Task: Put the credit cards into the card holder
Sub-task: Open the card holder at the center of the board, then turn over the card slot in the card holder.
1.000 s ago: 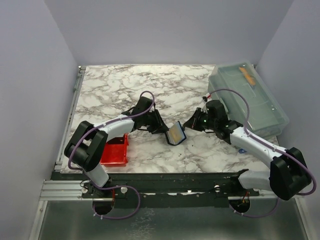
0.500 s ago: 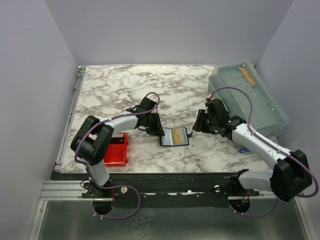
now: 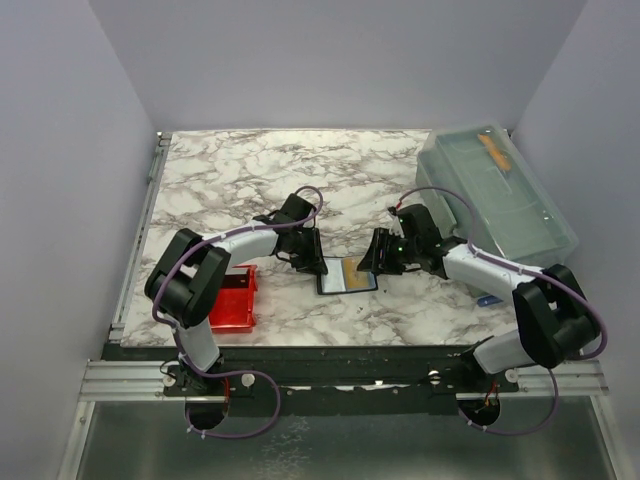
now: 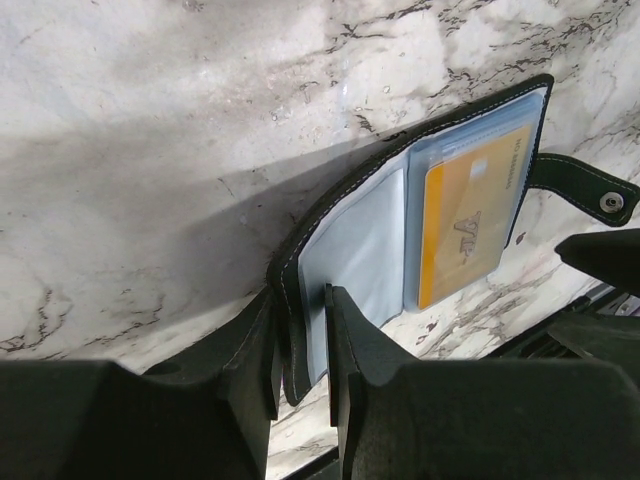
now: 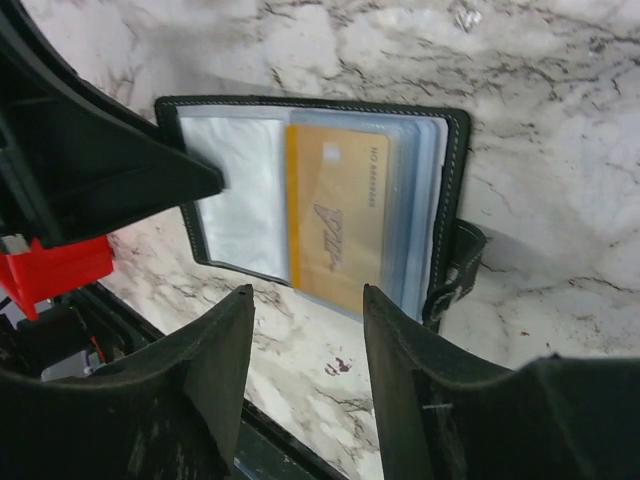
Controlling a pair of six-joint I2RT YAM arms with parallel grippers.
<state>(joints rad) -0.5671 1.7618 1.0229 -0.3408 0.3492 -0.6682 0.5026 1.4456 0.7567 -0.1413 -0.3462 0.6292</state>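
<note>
The black card holder (image 3: 348,276) lies open and flat on the marble, its clear sleeves facing up. A yellowish credit card (image 4: 468,226) sits in a sleeve on the right half, also seen as the same credit card (image 5: 340,215) from the right wrist. My left gripper (image 3: 312,264) is shut on the left cover edge of the card holder (image 4: 300,300). My right gripper (image 3: 373,262) hovers at the right side of the card holder (image 5: 455,180). Its jaws stand open with only marble between them. A light blue sliver (image 3: 488,300) peeks out beside the right forearm.
A small red tray (image 3: 232,300) sits at the near left, beside the left arm. A large translucent lidded box (image 3: 500,195) fills the far right. The holder's strap with a snap (image 4: 600,197) sticks out on its right side.
The holder was tilted up off the table and now lies flat and open. My right gripper opened, let go and moved left over the holder's right half. My left gripper keeps its pinch.
</note>
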